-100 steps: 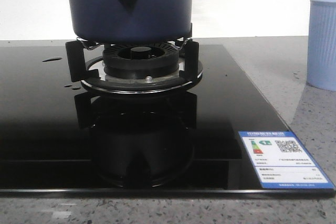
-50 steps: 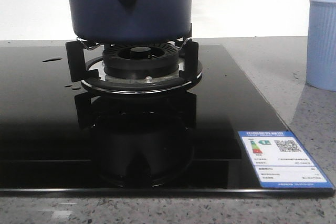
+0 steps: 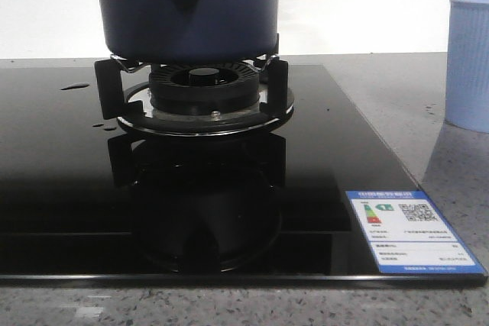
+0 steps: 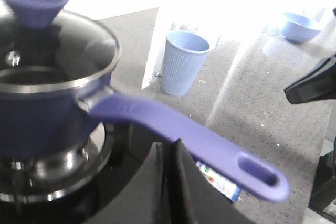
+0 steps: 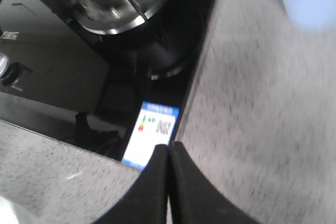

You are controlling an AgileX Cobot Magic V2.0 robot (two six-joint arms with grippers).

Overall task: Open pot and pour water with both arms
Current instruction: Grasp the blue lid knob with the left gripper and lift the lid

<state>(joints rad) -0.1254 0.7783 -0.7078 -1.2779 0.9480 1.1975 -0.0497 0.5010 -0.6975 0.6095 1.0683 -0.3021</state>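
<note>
Speckled grey bench (image 3: 428,97), lidded pot (image 3: 187,9) on the burner (image 3: 205,93); both arms' fingers (image 4: 170,182) (image 5: 168,182) are pressed together, empty, so spread them before gripping the lid knob (image 4: 32,2).

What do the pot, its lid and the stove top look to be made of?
The pot: probably metal under matte navy coating, given its bare shiny rim. The lid: likely glass, see-through, with a metal edge and a matte purple knob. The stove top: glossy black glass, mirroring the burner.

Navy-blue pot (image 3: 187,9) on glossy black stove (image 3: 69,181); pale blue ribbed cup (image 3: 467,62); grey speckled counter (image 3: 451,181).
</note>
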